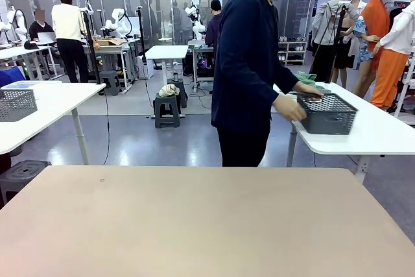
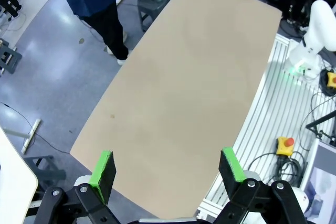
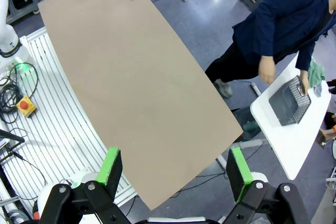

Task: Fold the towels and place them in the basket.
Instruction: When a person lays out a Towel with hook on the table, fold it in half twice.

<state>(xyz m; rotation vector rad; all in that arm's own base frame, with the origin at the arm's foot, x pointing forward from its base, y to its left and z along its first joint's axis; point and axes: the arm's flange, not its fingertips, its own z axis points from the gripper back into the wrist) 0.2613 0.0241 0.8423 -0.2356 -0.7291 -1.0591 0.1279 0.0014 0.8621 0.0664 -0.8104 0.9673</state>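
Left end effector [image 2: 167, 162], right end effector [image 3: 174, 160] spread wide above table [image 2: 184, 77].

Matt board, lattice plastic, soft cloth: the finishes on show

The near worktop [image 1: 207, 225] is a smooth beige board, matt, with no sheen. The basket [image 1: 329, 113] looks like dark grey moulded plastic, perforated in a lattice and dull rather than shiny. The white worktop [image 1: 382, 131] under it is smooth with a faint satin gloss. The green towel [image 1: 307, 79] reads as soft, rumpled cloth. The left pincer [image 2: 167, 157] and right pincer [image 3: 174, 157] are hard, black and slightly glossy with bright metal screws, their pads [image 2: 103, 169] a matt green, rubbery-looking facing. The person's jacket [image 1: 243, 63] is dark matt fabric. The floor [image 1: 162, 141] is polished grey-blue and mirrors the lights.
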